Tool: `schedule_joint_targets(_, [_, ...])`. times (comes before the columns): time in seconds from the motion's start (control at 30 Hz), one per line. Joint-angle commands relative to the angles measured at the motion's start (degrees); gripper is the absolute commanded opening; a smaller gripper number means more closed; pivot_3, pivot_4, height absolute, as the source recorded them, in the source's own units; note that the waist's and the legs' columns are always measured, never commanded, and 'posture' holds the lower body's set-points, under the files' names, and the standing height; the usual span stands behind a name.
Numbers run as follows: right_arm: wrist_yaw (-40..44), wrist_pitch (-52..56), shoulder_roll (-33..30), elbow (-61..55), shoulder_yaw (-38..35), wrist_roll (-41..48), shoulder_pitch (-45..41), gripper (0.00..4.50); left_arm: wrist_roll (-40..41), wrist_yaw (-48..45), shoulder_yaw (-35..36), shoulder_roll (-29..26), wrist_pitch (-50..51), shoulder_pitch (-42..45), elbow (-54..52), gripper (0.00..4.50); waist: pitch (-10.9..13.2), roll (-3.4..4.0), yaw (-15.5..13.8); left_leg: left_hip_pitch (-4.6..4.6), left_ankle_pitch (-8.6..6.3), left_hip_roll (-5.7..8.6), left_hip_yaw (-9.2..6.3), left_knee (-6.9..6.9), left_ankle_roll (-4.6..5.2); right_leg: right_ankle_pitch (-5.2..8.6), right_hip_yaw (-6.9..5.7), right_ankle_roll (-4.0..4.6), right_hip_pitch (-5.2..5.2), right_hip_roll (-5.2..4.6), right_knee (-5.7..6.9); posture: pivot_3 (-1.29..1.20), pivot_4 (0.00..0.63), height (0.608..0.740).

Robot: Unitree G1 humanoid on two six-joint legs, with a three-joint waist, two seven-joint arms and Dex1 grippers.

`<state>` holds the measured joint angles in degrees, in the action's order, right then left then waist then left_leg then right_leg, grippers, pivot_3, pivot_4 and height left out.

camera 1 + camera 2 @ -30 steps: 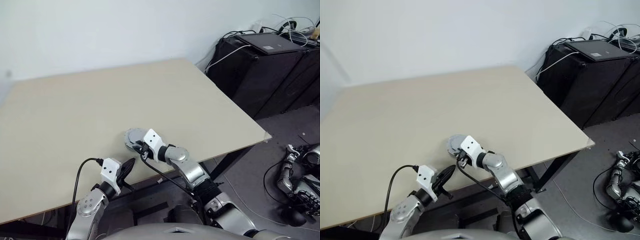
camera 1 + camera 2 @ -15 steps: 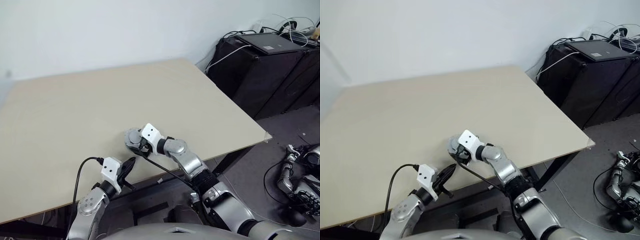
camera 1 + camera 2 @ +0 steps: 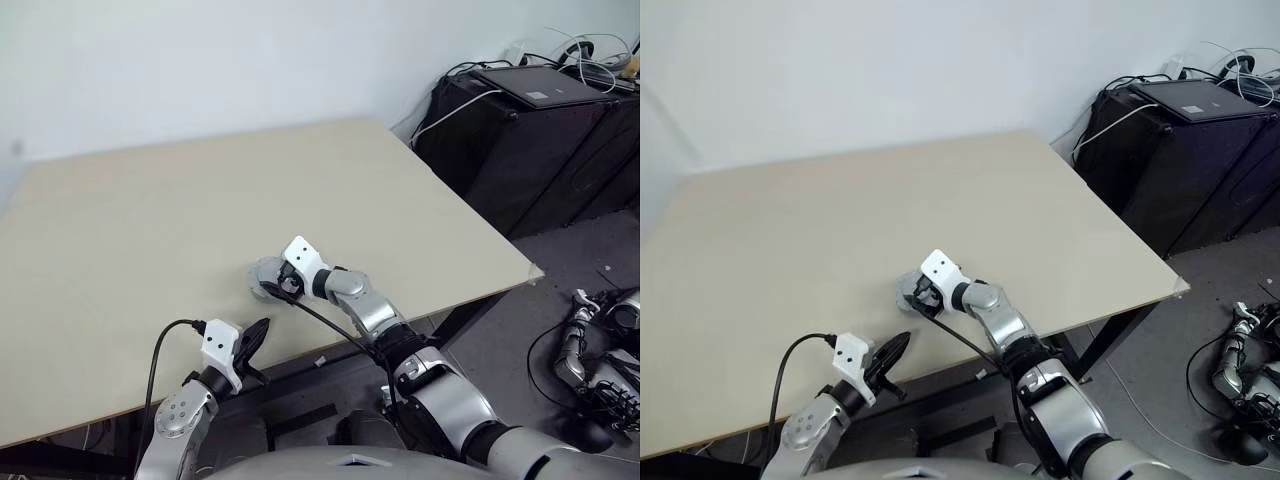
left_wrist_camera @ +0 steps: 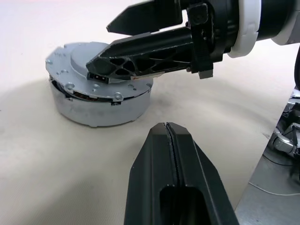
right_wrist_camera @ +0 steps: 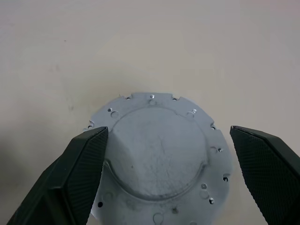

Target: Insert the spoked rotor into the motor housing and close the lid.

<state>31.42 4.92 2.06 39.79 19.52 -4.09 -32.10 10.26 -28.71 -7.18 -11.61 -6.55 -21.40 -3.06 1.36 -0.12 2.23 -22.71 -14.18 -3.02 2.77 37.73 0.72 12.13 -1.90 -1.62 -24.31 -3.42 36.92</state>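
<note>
Nearest to me, my left gripper [image 3: 258, 333] hangs low over the table just inside the near edge, its two black fingers [image 4: 173, 187] pressed flat together with nothing between them. It points toward the motor assembly and stands apart from it, with bare tabletop between.

Just beyond, on the near part of the beige table and a little to the right of my left hand, sits the motor housing [image 4: 96, 105], a low round silver-grey drum resting flat. The lid [image 5: 159, 159] lies on top of it, plain silver face up, with small screw holes around its flange. It looks slightly off true, and along the seam, in the left wrist view, a thin line of copper-brown windings shows beneath the lid's rim. Whether the spoked rotor is inside I cannot tell, since the lid covers the top.

My right gripper [image 5: 164, 176] hovers right over the lid, its fingers spread wide apart, one on either side of the disc. In the left wrist view one finger [image 4: 145, 51] lies low across the lid's top, close enough that I cannot tell whether it touches. Nothing is clamped between them.

Farther off, the tabletop runs bare to the white wall [image 3: 200, 60]. To the right, past the table's corner, a black cabinet [image 3: 520, 150] stands with cables [image 3: 590, 55] on top.
</note>
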Motion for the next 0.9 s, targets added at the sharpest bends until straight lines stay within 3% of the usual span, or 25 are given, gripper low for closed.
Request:
schedule_joint_targets(0.03, [0.62,-1.61,0.74,0.63,-0.67,0.11,-1.78,4.47,0.62,0.40,0.45,0.13,-0.87,0.03,-3.27,0.00,0.00,0.00,0.02,0.00,0.00,0.00,0.00,0.00,0.00,0.00,0.00,0.00,0.00,0.00,0.00,0.00,0.000,0.740])
schedule_joint_targets(0.43, [2.35,-1.24,1.45,1.68,-0.16,-0.56,-1.56,4.47,0.57,1.04,0.44,-0.04,-0.73,-0.32,-3.67,0.00,0.00,0.00,0.02,0.00,0.00,0.00,-0.01,0.00,0.00,0.00,0.00,0.00,0.00,0.00,0.01,0.00,0.000,0.740])
schedule_joint_targets(0.6, [1.93,-0.20,1.70,2.26,-1.61,0.42,-1.88,3.26,0.61,1.09,0.43,-0.06,-0.68,-0.17,-3.59,0.00,0.00,0.00,0.02,0.00,0.00,0.00,0.00,0.00,0.00,0.00,0.00,0.00,0.00,0.00,0.01,0.00,0.000,0.740])
schedule_joint_targets(0.9, [2.82,1.53,1.11,1.30,-1.05,-0.43,-1.78,3.26,0.68,1.12,0.40,0.02,-0.57,-0.04,-3.59,0.00,0.00,0.01,0.01,0.01,0.00,0.00,-0.01,0.00,0.00,0.00,0.00,0.00,0.01,0.00,0.01,0.00,0.000,0.740])
